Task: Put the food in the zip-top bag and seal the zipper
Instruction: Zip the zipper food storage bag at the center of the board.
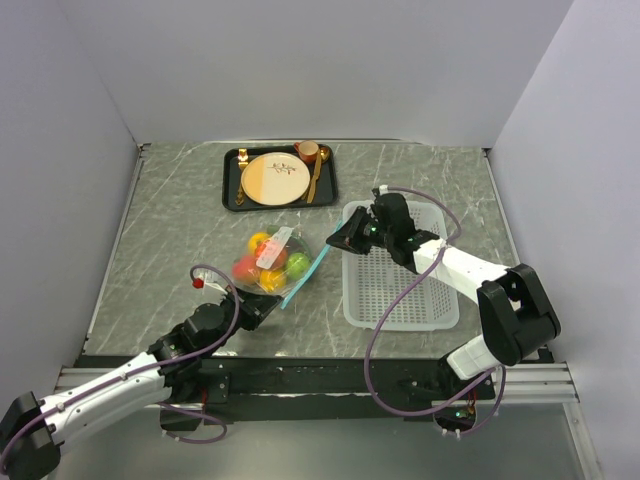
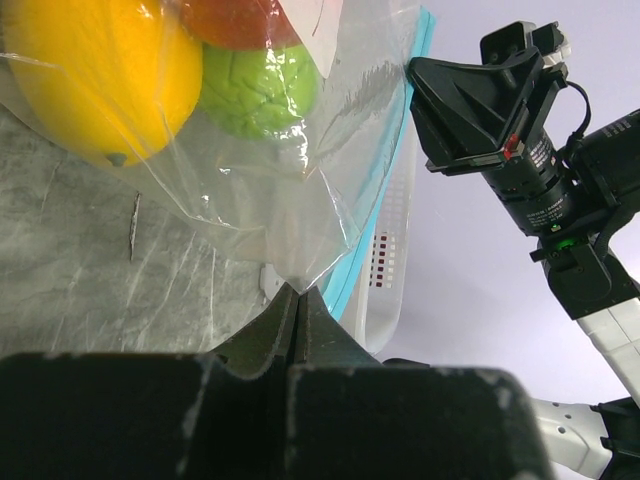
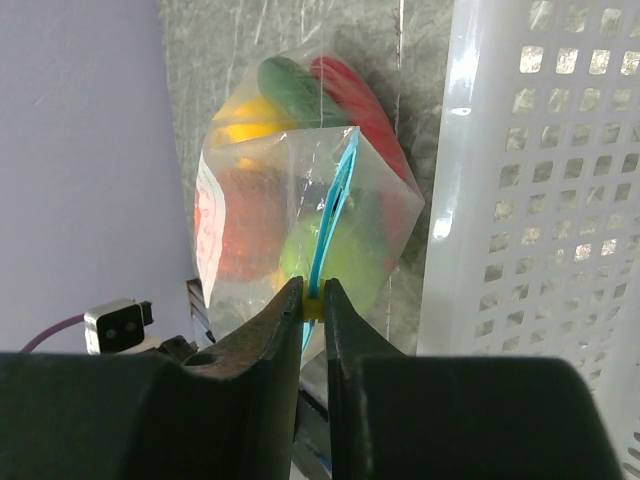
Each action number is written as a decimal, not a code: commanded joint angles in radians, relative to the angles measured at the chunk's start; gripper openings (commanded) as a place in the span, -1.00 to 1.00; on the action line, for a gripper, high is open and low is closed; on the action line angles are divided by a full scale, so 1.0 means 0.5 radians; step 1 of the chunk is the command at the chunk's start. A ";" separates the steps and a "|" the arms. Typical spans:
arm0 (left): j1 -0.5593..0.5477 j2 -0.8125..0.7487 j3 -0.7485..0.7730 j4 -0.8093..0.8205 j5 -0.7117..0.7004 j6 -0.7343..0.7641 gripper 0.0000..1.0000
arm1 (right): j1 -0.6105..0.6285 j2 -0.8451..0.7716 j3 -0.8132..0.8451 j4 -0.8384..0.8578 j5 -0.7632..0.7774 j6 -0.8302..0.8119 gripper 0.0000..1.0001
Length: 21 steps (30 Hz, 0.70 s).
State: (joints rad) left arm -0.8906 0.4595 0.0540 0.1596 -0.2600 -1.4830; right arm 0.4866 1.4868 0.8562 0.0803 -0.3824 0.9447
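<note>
The clear zip-top bag [image 1: 272,262] lies on the table with the food inside: a yellow lemon [image 2: 100,70], a green lime [image 2: 260,90] and red and orange pieces. Its light blue zipper [image 1: 305,275] runs along the right edge. My left gripper [image 1: 266,306] is shut on the bag's near corner, as the left wrist view [image 2: 297,288] shows. My right gripper [image 1: 334,240] is at the zipper's far end. In the right wrist view it [image 3: 313,303] is shut on a small yellow slider on the zipper [image 3: 335,200].
A white mesh basket [image 1: 400,300] stands right of the bag, under the right arm. A black tray [image 1: 232,185] at the back holds a cream-and-tan plate [image 1: 273,180], gold cutlery and a small cup [image 1: 308,150].
</note>
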 commanded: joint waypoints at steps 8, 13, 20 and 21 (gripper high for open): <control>0.005 -0.038 -0.102 0.034 -0.038 -0.001 -0.99 | 0.012 -0.108 0.042 0.002 0.022 -0.036 -0.35; 0.008 -0.072 -0.102 0.006 -0.045 -0.010 -0.99 | 0.012 -0.142 0.046 -0.029 0.047 -0.043 -0.36; 0.005 -0.069 -0.102 0.021 -0.038 -0.007 -0.99 | 0.012 -0.185 0.042 -0.053 0.081 -0.052 -0.41; 0.008 -0.066 -0.102 0.027 -0.038 -0.007 -0.99 | 0.006 -0.176 0.045 -0.050 0.072 -0.052 -0.42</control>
State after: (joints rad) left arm -0.8906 0.4271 0.0540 0.1455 -0.2607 -1.4834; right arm 0.4866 1.4338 0.8562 0.0494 -0.3565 0.9333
